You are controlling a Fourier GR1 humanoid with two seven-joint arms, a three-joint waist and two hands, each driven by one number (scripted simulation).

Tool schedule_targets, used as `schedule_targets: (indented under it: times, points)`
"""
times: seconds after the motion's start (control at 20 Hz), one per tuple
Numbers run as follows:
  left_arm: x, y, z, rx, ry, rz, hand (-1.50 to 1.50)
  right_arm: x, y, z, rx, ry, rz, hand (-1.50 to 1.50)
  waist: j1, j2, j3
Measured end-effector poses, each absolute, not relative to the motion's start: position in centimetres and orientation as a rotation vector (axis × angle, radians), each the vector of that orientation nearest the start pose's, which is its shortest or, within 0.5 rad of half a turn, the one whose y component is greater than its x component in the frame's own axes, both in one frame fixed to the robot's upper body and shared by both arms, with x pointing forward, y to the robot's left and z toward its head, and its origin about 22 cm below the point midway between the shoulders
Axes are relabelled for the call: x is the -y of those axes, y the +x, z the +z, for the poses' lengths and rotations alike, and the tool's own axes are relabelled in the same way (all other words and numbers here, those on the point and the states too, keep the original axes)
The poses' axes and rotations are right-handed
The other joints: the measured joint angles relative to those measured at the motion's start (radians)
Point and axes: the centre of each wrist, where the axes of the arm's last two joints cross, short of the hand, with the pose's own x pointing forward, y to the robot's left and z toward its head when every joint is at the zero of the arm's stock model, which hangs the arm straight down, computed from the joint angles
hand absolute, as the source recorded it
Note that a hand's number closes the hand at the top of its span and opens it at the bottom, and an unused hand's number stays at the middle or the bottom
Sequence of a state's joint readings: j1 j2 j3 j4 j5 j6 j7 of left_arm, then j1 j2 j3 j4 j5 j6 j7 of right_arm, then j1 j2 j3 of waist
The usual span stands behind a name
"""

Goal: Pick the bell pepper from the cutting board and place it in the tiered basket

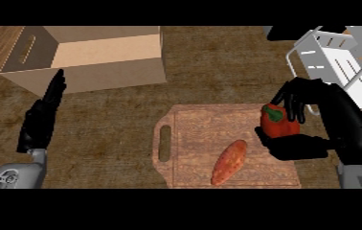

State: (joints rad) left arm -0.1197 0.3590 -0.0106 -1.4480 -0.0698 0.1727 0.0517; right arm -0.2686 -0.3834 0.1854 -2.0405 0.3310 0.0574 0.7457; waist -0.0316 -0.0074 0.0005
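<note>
Brown mottled wooden counter (106, 123) fills the head view. Open tan cardboard box (106, 56) sits at the counter's far left corner, hollow inside showing. White wire tiered basket (329, 56) stands at the far right corner, partly cut off by the view's edge. Light wooden cutting board (205, 143) with a slot handle on its left side lies near the counter's front edge, right of centre. Orange oblong sweet potato (230, 162) lies tilted on the board's middle-front area. Red bell pepper with green stem (278, 121) is at the board's right edge, apart from the sweet potato and well short of the basket. Right hand (304, 145) grasping the pepper: fingers curled over its far side, thumb under its near side. Can't tell if the pepper touches the board or is lifted. Left hand (42, 119) at the counter's left edge, released, fingers straight and pointing up, resting just in front of the box.
</note>
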Motion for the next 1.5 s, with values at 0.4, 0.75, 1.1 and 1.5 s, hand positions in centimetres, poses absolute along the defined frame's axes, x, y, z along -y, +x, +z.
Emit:
schedule_targets:
  times: [0.4, 0.75, 1.1, 1.5]
  points:
    - [-30.2, 27.3, 3.6, 1.524, 0.443, -0.22, 0.0, 28.6, 22.6, 25.1, 1.658, -0.764, 0.373, 1.5, 0.018, 0.003, -0.001]
    - [-30.0, 27.3, 3.4, 1.537, 0.437, -0.228, 0.0, 34.7, 24.3, 29.4, 1.627, -0.878, 0.392, 1.5, 0.031, 0.007, -0.001]
    - [-30.2, 27.8, 2.7, 1.535, 0.425, -0.233, 0.0, 38.3, 27.4, 29.3, 1.633, -0.87, 0.416, 1.5, 0.039, 0.01, -0.001]
    - [-29.1, 27.9, 2.8, 1.549, 0.418, -0.245, 0.0, 41.5, 30.2, 27.7, 1.508, -1.159, 0.533, 1.5, 0.052, 0.015, 0.0]
